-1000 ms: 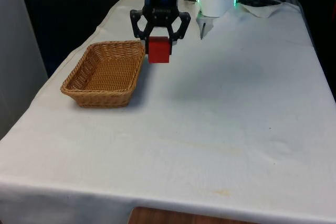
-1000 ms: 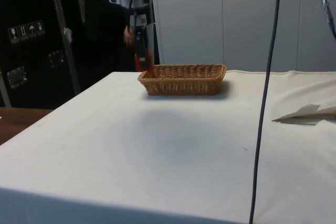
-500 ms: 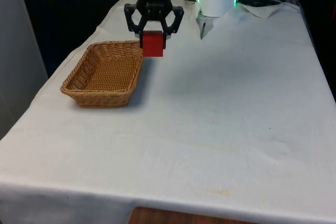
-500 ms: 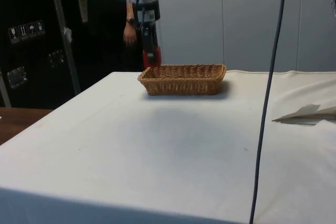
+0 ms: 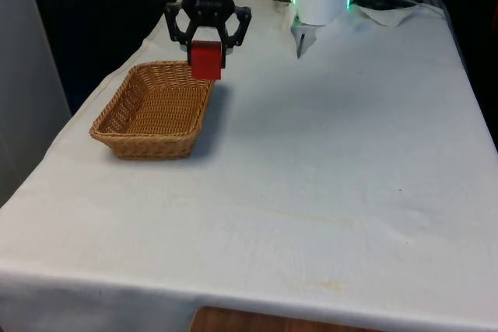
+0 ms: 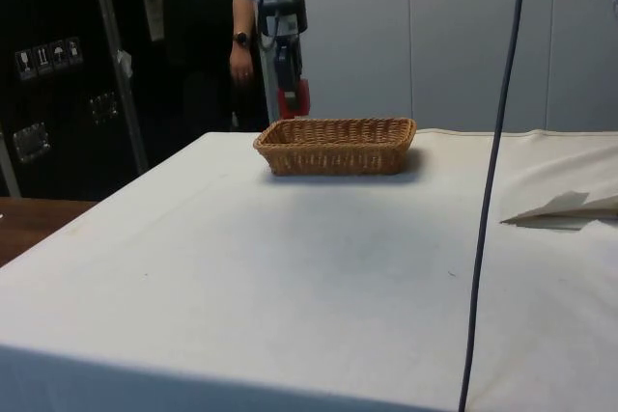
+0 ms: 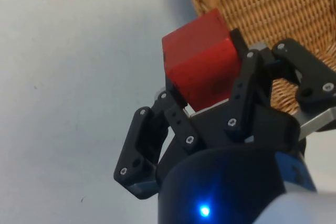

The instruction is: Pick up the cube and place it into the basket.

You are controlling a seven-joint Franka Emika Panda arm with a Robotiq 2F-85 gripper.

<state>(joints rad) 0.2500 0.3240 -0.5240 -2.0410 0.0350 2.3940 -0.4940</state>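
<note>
Cube [image 5: 206,61], red and solid-looking, sits clamped between the black fingers of the gripper [image 5: 207,46], carried in the air above the far edge of the wicker basket [image 5: 117,128], near the corner on the front view's right; the side view puts the cube [image 6: 293,100] clear above the basket rim [image 6: 333,125], not touching it. From the wrist view the fingers press on two opposite flat faces of the cube [image 7: 201,60], with most of the block standing proud of the fingertips and the weave of the basket [image 7: 273,3] just beyond it. My judgement is that the block is rigid and light, likely wood or plastic, so it will not deform under the squeeze and is not fragile; its smooth faces could slip if the grip were slack, and flat opposite sides are the right place to hold it, as now. The basket looks stiff but light, so a nudge against its rim might shift it on the white cloth [image 5: 327,161].
</note>
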